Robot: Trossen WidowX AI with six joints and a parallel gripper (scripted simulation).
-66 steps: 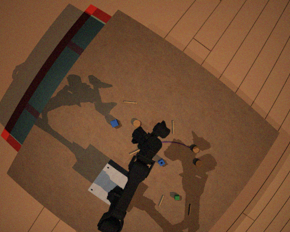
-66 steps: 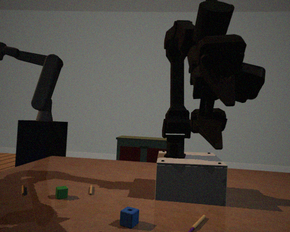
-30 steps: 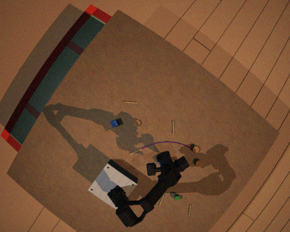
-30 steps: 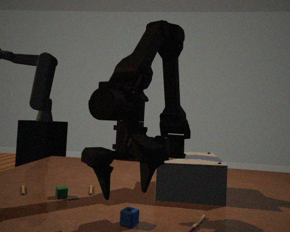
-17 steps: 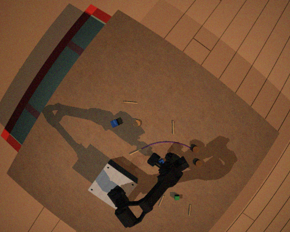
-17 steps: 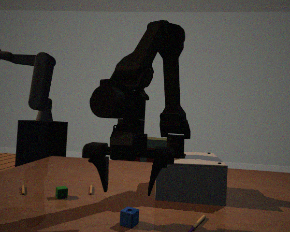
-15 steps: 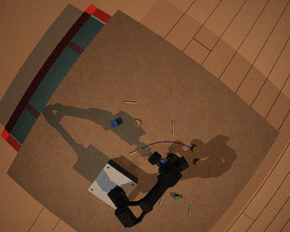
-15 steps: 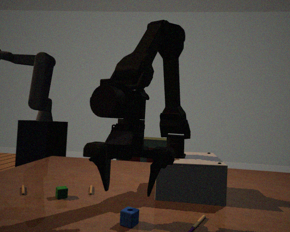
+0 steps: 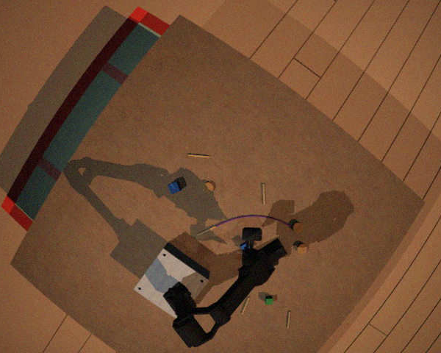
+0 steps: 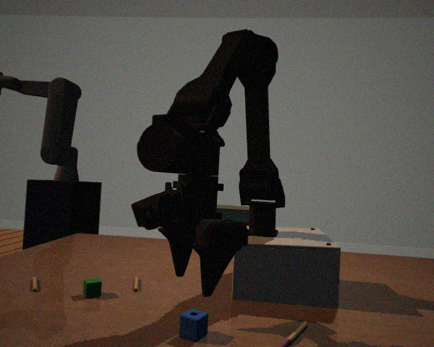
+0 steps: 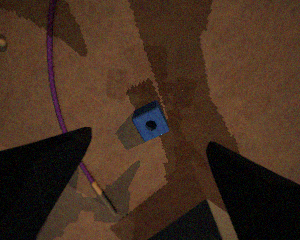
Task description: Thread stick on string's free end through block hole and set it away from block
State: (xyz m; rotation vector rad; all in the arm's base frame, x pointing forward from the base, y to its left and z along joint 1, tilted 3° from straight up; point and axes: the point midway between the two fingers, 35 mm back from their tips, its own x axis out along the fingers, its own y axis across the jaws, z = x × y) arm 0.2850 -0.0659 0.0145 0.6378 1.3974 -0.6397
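Open claw (image 10: 193,286) (image 11: 150,139) — above blue block (image 10: 193,325) (image 11: 150,124).

blue holed block (image 9: 243,246) (image 10: 193,325) (image 11: 151,123), stick-tipped purple string (image 9: 251,215) (image 10: 286,343) (image 11: 51,70)
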